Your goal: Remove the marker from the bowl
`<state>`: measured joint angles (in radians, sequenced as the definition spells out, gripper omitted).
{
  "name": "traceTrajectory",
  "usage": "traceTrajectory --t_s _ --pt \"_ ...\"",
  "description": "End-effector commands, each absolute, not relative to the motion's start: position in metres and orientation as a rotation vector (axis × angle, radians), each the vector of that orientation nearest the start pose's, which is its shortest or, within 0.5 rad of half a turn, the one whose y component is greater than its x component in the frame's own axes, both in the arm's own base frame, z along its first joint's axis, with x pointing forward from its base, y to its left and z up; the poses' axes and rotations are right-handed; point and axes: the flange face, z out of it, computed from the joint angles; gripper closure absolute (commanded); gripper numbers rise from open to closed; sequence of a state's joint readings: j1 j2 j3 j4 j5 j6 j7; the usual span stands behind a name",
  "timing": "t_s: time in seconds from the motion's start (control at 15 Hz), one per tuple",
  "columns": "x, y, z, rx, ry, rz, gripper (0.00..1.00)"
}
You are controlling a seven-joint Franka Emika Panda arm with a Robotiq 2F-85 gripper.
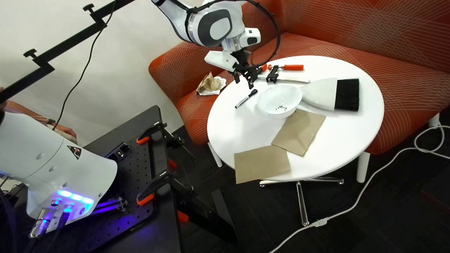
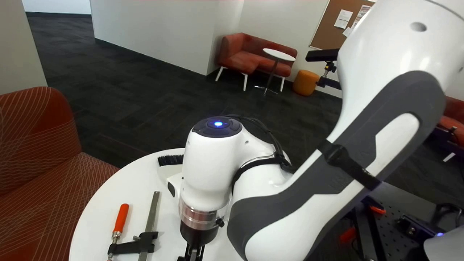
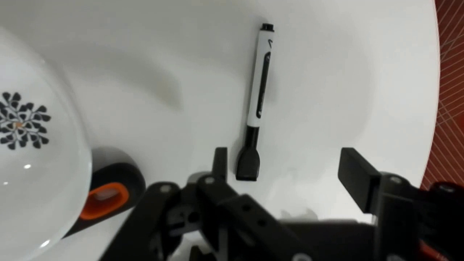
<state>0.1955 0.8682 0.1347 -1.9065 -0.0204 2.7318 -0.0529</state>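
The marker (image 1: pixel 246 98) is white with a black end and a black cap. It lies on the white table beside the bowl, apart from it; in the wrist view the marker (image 3: pixel 259 81) runs up and down the middle. The white bowl (image 1: pixel 268 104) has a dark leaf pattern inside; the bowl (image 3: pixel 59 174) is cut off at the wrist view's left edge. My gripper (image 1: pixel 244 83) is above the table near the cap. In the wrist view my gripper (image 3: pixel 284 163) is open and empty, with the cap showing between its fingers, nearer the left one. Marker and bowl are hidden in an exterior view.
A clamp with an orange handle (image 1: pixel 293 67) lies behind the bowl. A white brush with black bristles (image 1: pixel 346 94) touches or nears the bowl's right side. Brown paper pieces (image 1: pixel 262 163) lie at the front. A black handle with an orange loop (image 3: pixel 108 199) is partly hidden by the bowl.
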Motion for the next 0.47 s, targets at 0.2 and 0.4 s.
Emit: traceTrajectory --t_s 0.2,0.4 --pt "0.557 0.2 0.076 -3.01 -0.564 0.026 0.0" --pt "0.565 0.201 0.065 -3.002 -0.559 0.027 0.0"
